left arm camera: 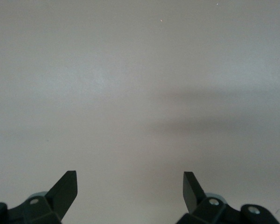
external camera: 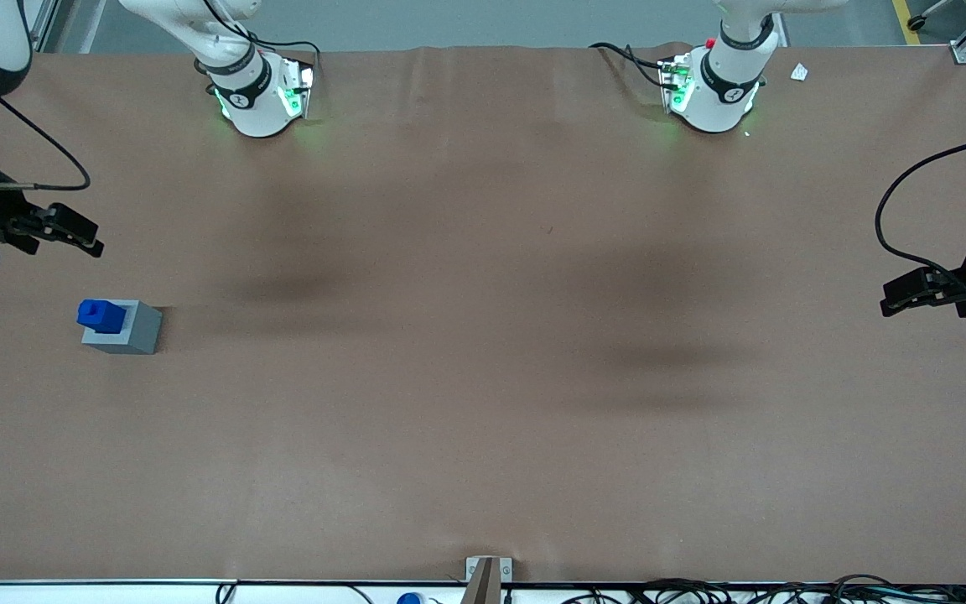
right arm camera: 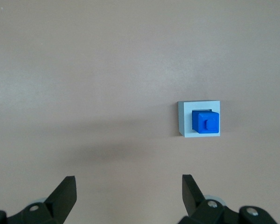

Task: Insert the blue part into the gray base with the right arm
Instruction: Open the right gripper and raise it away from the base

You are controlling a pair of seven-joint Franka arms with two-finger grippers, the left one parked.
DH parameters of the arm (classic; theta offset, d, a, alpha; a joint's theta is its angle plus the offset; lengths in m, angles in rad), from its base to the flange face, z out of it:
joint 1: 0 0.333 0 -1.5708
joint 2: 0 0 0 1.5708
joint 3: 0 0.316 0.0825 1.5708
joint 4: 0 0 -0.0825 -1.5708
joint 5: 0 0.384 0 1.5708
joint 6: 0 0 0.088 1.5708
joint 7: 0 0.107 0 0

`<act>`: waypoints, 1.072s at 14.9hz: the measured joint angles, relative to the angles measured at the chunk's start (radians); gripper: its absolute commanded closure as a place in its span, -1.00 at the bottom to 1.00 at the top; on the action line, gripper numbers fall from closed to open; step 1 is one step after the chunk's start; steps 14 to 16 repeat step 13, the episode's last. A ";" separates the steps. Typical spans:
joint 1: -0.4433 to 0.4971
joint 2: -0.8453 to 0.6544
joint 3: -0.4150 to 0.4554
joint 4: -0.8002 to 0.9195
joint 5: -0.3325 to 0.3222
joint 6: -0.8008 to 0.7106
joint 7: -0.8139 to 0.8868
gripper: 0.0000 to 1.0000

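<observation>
The brown bench [external camera: 483,352] has the gray base [external camera: 124,328] resting on it near the working arm, the blue part [external camera: 101,315] sitting in its recess. The claw [external camera: 72,231] is hovering apart and empty, farther from the camera; insertion looks finished, leaving only retreat.

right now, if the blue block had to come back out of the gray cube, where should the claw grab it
Grip the blue block by the part standing above the gray cube, coming straight down from above: its lower part sits in the cube's recess, so only the upper side faces are free. The claw is open, up and away from both.
</observation>
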 measured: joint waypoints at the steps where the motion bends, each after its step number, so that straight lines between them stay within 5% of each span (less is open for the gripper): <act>1: 0.000 -0.005 0.000 0.018 0.000 -0.029 0.000 -1.00; 16: 0.007 -0.010 0.002 0.179 0.000 -0.146 0.000 -1.00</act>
